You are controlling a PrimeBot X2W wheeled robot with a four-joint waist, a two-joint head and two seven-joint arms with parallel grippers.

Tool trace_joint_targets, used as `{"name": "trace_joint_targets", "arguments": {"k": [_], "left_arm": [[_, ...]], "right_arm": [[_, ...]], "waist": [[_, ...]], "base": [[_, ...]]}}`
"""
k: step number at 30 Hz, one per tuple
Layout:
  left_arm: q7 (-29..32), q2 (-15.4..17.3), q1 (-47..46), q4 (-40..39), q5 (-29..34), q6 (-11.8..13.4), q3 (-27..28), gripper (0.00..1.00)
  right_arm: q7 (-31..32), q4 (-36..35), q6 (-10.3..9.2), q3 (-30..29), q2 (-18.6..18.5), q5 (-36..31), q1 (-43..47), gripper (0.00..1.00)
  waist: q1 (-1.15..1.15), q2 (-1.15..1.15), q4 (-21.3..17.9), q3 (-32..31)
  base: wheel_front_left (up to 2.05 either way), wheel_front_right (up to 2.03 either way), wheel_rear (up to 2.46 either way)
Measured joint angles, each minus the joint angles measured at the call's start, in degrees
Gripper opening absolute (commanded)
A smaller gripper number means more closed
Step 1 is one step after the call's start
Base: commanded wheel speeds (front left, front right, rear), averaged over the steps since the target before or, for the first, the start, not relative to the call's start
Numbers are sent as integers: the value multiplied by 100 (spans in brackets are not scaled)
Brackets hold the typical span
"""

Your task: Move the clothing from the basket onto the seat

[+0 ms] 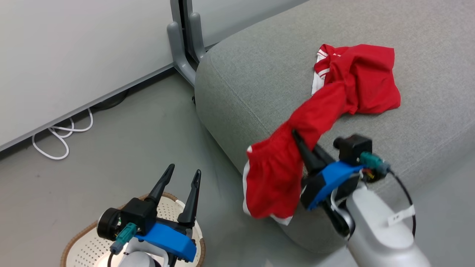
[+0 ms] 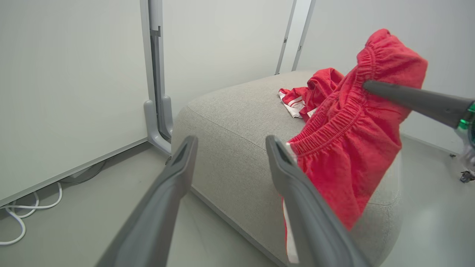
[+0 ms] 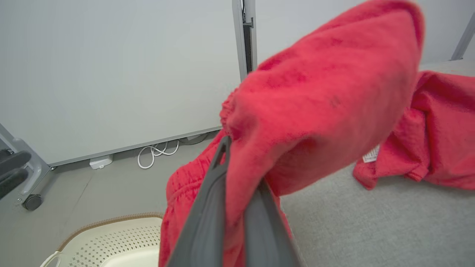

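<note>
Basket [image 1: 79,237] sits on the floor under the left fingers [image 1: 184,168], which stand apart; its perforated cream bottom shows. The right fingers [image 1: 297,135] are clamped on red shorts [image 1: 274,178] that hang over the seat [image 1: 259,74] corner. Beyond their tips a second red garment [image 1: 363,78] lies on the seat. A grey post [image 1: 183,44] and a white cable [image 1: 61,137] lie beyond the left fingers.

1. Pale, plain wall panels [image 1: 74,55] are running along the back; soft, even light is falling on them.
2. A grey metal upright [image 1: 180,40] is standing between two panels; its curved foot is resting on the floor [image 1: 122,159].
3. The floor is spreading smooth and grey below; a white cable [image 1: 61,139] is lying looped at the wall's base.
</note>
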Motion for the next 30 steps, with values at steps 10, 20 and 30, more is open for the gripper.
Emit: {"name": "trace_joint_targets", "arguments": {"k": [10,20,30], "left_arm": [[0,299,-310,-385,190,0,-129,100],[0,749,-1044,-892,386,0,-509,100],[0,1037,-1399,-1582,598,1,-541,100]], "right_arm": [[246,-42,0,-1280,-312,-247,-2011,0],[324,80,0,-2904,-1451,-612,-3365,0],[-240,688,0,-4052,-1601,-675,-3337,0]], "waist": [[0,0,29,698],[0,0,377,1794],[1,0,940,2886]], "base": [[0,0,0],[0,0,0],[0,0,0]]}}
